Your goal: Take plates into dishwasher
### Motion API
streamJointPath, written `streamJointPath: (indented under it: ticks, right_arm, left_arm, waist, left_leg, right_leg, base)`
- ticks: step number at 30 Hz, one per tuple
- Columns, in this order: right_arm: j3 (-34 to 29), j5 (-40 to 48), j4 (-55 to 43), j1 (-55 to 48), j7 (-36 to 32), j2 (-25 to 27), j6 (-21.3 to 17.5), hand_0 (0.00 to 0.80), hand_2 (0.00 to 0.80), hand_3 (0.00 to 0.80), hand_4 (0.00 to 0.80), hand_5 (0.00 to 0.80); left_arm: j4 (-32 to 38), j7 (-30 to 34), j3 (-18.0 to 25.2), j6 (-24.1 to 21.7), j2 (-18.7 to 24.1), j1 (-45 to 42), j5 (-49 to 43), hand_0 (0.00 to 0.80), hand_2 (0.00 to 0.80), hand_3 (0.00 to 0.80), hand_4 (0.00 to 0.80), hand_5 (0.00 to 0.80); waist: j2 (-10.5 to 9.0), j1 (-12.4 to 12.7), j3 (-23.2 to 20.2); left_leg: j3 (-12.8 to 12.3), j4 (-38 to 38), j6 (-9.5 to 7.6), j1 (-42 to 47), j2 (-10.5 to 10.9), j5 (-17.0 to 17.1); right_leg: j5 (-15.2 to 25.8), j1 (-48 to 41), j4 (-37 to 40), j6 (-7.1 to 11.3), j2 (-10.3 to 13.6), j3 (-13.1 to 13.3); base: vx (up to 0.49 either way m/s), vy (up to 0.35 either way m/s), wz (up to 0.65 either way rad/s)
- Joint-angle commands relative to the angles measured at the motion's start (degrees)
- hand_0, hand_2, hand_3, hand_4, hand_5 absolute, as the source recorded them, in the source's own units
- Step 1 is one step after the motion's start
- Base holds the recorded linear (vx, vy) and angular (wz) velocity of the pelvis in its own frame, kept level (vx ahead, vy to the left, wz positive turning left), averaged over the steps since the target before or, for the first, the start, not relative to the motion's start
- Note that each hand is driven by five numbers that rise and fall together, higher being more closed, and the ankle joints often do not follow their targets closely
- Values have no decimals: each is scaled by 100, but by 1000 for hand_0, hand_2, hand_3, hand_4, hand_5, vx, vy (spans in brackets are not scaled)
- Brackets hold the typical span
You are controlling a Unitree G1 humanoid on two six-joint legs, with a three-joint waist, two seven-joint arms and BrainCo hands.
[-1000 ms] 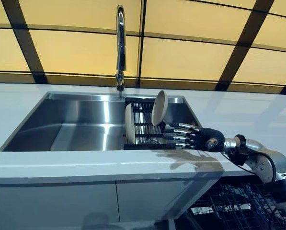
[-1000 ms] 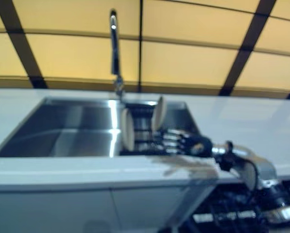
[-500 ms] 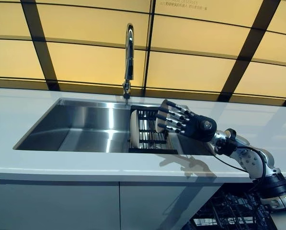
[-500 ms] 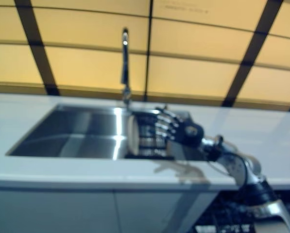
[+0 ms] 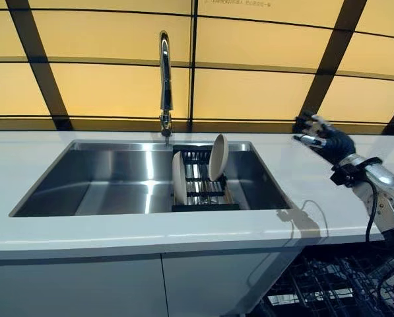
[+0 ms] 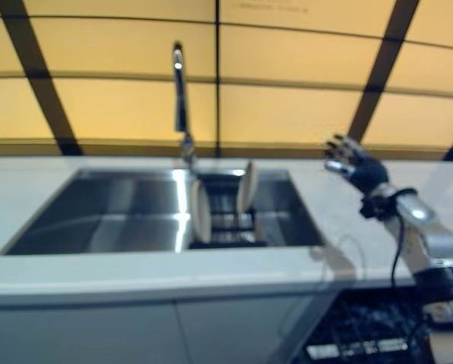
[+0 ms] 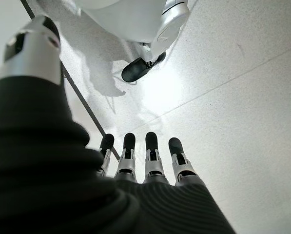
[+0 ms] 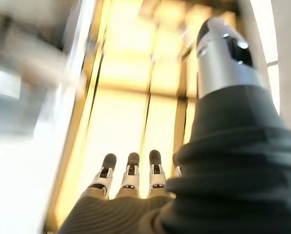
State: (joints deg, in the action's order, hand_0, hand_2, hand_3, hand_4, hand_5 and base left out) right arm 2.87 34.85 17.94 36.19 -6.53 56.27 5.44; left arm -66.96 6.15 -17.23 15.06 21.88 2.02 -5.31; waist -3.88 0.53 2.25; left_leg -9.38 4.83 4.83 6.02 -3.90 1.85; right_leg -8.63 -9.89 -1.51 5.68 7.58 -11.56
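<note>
Two beige plates stand in a black rack [image 5: 200, 191] at the right end of the steel sink [image 5: 104, 181]. One plate [image 5: 179, 178] stands upright at the rack's left. The other plate [image 5: 217, 157] leans tilted further back. My right hand [image 5: 322, 137] is raised above the white counter, well to the right of the sink, fingers straight and empty; its wrist view [image 8: 130, 180] shows the yellow wall past them. My left hand [image 7: 145, 156] shows only in its wrist view, fingers straight, over the pale floor.
A tall chrome tap [image 5: 164, 72] rises behind the sink. The white counter [image 5: 144, 231] runs along the front. The open dishwasher's dark wire rack [image 5: 328, 284] sits below at the lower right. A yellow panelled wall [image 5: 249, 92] closes the back.
My right hand has lifted away from the plates in the rack and swung up and right, over the counter. The tilted plate stays in the rack. The camera has shifted.
</note>
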Motion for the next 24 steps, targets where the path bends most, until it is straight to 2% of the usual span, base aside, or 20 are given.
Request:
streamJointPath:
  ticks: [1, 6, 7, 13, 17, 24]
  right_arm:
    - [387, -1357, -33, 1118, 929, 712, -516, 0, 0, 0, 0, 0]
    - [944, -2691, -47, 1637, 1768, 1228, -439, 0, 0, 0, 0, 0]
    - [1096, -3447, -57, 1771, 2050, 1367, -581, 0, 0, 0, 0, 0]
    - [1779, -5115, -221, 2157, 2322, 1920, -714, 0, 0, 0, 0, 0]
    - [2347, -5626, -116, 2415, 2348, 2270, -884, 0, 0, 0, 0, 0]
    - [2825, -6348, 6, 2614, 2505, 2442, -1223, 0, 0, 0, 0, 0]
  left_arm:
    - [-165, -57, -108, 132, 57, 180, 133, 0, 0, 0, 0, 0]
    - [-59, -10, -122, 203, 128, 158, 99, 0, 0, 0, 0, 0]
    - [-18, 8, -128, 216, 140, 143, 71, 0, 0, 0, 0, 0]
    - [178, 140, -128, 287, 233, 91, -101, 0, 0, 0, 0, 0]
    - [300, 211, -127, 324, 341, -8, -196, 0, 0, 0, 0, 0]
    - [352, 340, -101, 278, 484, -166, -346, 0, 0, 0, 0, 0]
  waist:
    - [-158, 74, -123]
    - [-192, 137, -109]
    - [-205, 171, -107]
    - [-272, 306, -118]
    - [-372, 400, -118]
    - [-425, 512, -59]
  left_leg:
    - [44, -108, -152, 186, -144, -452]
    - [79, -117, -172, 152, -143, -435]
    - [87, -117, -178, 137, -149, -431]
    - [211, -92, -201, 63, -133, -404]
    - [314, -66, -197, -12, -140, -372]
    - [428, -7, -165, -175, -155, -288]
  right_leg:
    - [1118, 481, 237, 509, 337, 43]
    - [1135, 479, 249, 517, 337, 27]
    - [1131, 472, 251, 519, 336, 3]
    - [1167, 438, 315, 564, 324, -97]
    - [1226, 426, 414, 592, 298, -151]
    - [1300, 457, 553, 624, 263, -212]
  base:
    - [0, 0, 0]
    - [9, -5, 0]
    - [32, -22, 2]
    - [62, -45, 8]
    - [82, -66, 13]
    - [76, -43, 11]
